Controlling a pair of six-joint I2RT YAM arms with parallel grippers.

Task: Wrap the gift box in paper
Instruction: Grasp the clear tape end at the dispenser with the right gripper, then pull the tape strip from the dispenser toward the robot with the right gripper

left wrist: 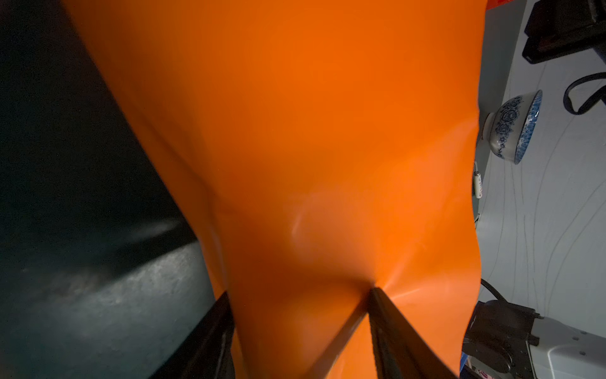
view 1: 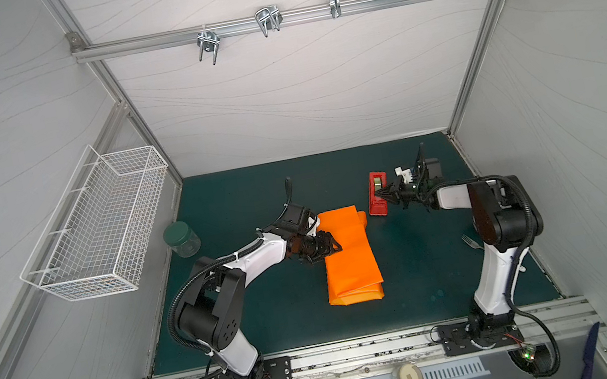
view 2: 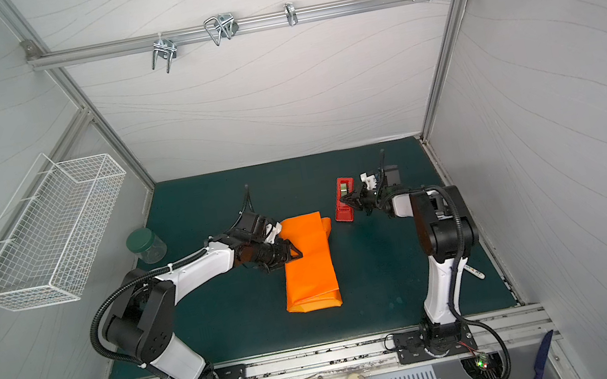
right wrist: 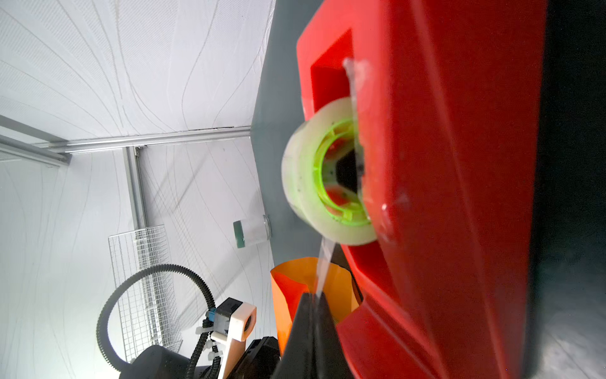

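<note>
Near the middle of the dark green surface, the big orange paper already hides the gift box. Spread, the left claw presses its fold. Pressed together, the right claw pinches clear tape from the red plastic tape dispenser. Taping is left.

paper mid-bench, folded around something hidden; left claw on its left edge. tape dispenser behind-right, right claw at it. jar far left, fork right.
</note>
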